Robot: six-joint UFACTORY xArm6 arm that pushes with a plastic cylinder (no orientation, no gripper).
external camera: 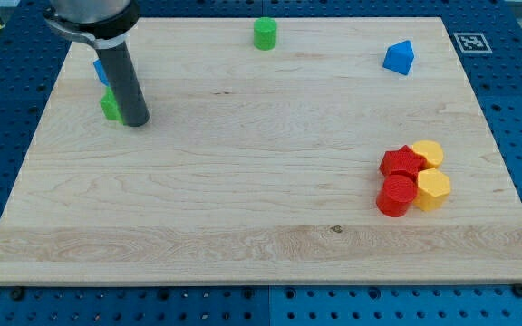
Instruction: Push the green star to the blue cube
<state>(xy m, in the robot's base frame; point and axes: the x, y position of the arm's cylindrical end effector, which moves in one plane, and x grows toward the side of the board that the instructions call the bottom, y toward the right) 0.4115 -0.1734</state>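
Your tip (135, 122) sits near the board's (243, 199) top-left corner, touching or just beside a green block (109, 106) on that block's right side. No jaws on this rig, just a plain rod, so nothing opens or closes; whether the rod is actually in contact with the green piece, I can't tell, since the rod hides that edge.

Why it's placed like this, as I read it: a blue block (101, 71) peeks out just above the green one, mostly hidden behind the rod's shaft. Green and blue look near each other, possibly touching. If that blue piece is the cube, the push is nearly done or done. I can't confirm its shape from what shows.

Ambiguity you should check:
- Second green block (265, 33) near the top edge, centre. Looks more cylindrical than starry, so it's probably not the target.
- Second blue block (399, 58) toward the top-right corner, with angled faces. It could be the cube seen corner-on, or a wedge.

The green piece by the tip: small, bright green, only its left half visible. A notched outline fits a star, but it's too occluded to be sure.

Red and yellow cluster (412, 179) near the right edge, well apart from everything and irrelevant.

Risk: with the tip on green's right side, a push straight left goes toward the left edge, not toward blue.
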